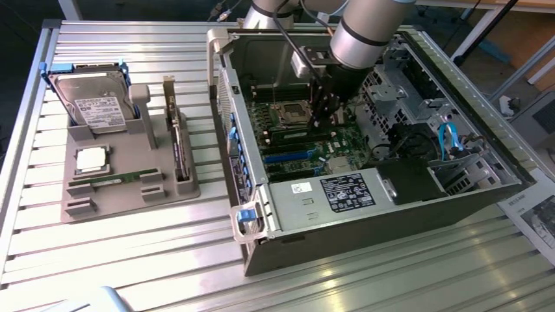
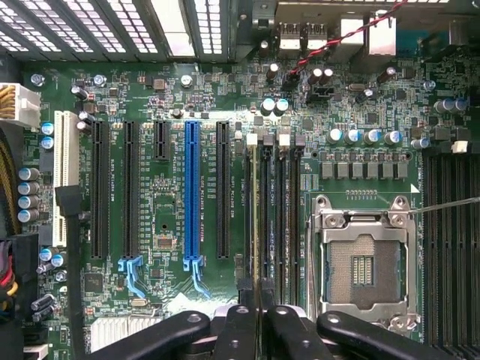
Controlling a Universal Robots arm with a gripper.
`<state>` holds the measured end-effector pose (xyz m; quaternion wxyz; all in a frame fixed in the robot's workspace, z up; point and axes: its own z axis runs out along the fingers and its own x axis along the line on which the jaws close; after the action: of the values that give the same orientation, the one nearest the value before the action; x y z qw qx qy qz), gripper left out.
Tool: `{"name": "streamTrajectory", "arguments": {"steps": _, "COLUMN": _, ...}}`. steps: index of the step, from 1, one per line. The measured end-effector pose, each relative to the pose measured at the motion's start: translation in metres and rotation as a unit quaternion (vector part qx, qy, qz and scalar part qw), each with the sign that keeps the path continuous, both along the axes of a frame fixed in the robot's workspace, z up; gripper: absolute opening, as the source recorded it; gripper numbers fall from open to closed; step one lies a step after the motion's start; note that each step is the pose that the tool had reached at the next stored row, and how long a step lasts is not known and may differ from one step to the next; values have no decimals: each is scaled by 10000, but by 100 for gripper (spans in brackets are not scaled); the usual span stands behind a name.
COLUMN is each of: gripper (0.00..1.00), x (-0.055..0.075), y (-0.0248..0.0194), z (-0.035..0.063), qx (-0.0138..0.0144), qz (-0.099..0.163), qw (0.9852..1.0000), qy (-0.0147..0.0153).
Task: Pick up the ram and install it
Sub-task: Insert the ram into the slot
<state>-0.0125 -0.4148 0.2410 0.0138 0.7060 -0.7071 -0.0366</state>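
From where I stand the arm reaches down into the open computer case, which lies on its side on the slatted metal table, and the gripper hangs low over the motherboard, close to the processor socket. Looking down from the wrist, the gripper has its black fingers drawn nearly together, pinching the ram. The stick is seen edge-on, a thin line running away from the fingertips. It lines up with the row of memory slots between the blue slot and the empty silver socket (whether it is pressed home or only poised above its slot, I cannot make out). Over at the exterior view's left, well apart from the case, a grey tray carries the other parts: a second ram stick lying flat in its groove, a square processor chip just above it, a hard drive propped at the back, and an expansion card standing on edge beside them.
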Motion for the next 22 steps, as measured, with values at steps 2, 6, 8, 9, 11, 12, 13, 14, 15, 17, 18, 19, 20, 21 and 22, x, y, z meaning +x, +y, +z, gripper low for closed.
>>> {"name": "streamTrajectory", "arguments": {"steps": 2, "gripper": 12, "x": 1, "y": 0, "z": 2, "qx": 1, "qz": 0, "qw": 10000, "qy": 4}}
{"name": "streamTrajectory", "arguments": {"steps": 6, "gripper": 12, "x": 3, "y": -1, "z": 14, "qx": 2, "qz": 0, "qw": 10000, "qy": 31}}
{"name": "streamTrajectory", "arguments": {"steps": 8, "gripper": 12, "x": 3, "y": -1, "z": 16, "qx": 2, "qz": 0, "qw": 10000, "qy": 34}}
{"name": "streamTrajectory", "arguments": {"steps": 9, "gripper": 12, "x": 4, "y": -1, "z": 16, "qx": 2, "qz": 1, "qw": 10000, "qy": 34}}
{"name": "streamTrajectory", "arguments": {"steps": 11, "gripper": 12, "x": 3, "y": -1, "z": 16, "qx": 2, "qz": 1, "qw": 10000, "qy": 34}}
{"name": "streamTrajectory", "arguments": {"steps": 12, "gripper": 12, "x": 3, "y": -1, "z": 16, "qx": 2, "qz": 1, "qw": 10000, "qy": 36}}
{"name": "streamTrajectory", "arguments": {"steps": 13, "gripper": 12, "x": 3, "y": -1, "z": 17, "qx": 1, "qz": 1, "qw": 10000, "qy": 38}}
{"name": "streamTrajectory", "arguments": {"steps": 14, "gripper": 12, "x": 4, "y": -2, "z": 17, "qx": 1, "qz": 1, "qw": 10000, "qy": 41}}
{"name": "streamTrajectory", "arguments": {"steps": 15, "gripper": 12, "x": 4, "y": -7, "z": 17, "qx": 2, "qz": 1, "qw": 10000, "qy": 46}}
{"name": "streamTrajectory", "arguments": {"steps": 17, "gripper": 12, "x": 7, "y": -15, "z": 16, "qx": 7, "qz": 1, "qw": 10000, "qy": 61}}
{"name": "streamTrajectory", "arguments": {"steps": 18, "gripper": 12, "x": 8, "y": -19, "z": 16, "qx": 10, "qz": 1, "qw": 10000, "qy": 69}}
{"name": "streamTrajectory", "arguments": {"steps": 19, "gripper": 12, "x": 11, "y": -27, "z": 17, "qx": 14, "qz": 1, "qw": 10000, "qy": 88}}
{"name": "streamTrajectory", "arguments": {"steps": 20, "gripper": 12, "x": 14, "y": -34, "z": 19, "qx": 22, "qz": 1, "qw": 9999, "qy": 108}}
{"name": "streamTrajectory", "arguments": {"steps": 21, "gripper": 12, "x": 15, "y": -39, "z": 24, "qx": 29, "qz": 1, "qw": 9999, "qy": 126}}
{"name": "streamTrajectory", "arguments": {"steps": 22, "gripper": 12, "x": 16, "y": -41, "z": 28, "qx": 33, "qz": 1, "qw": 9999, "qy": 138}}
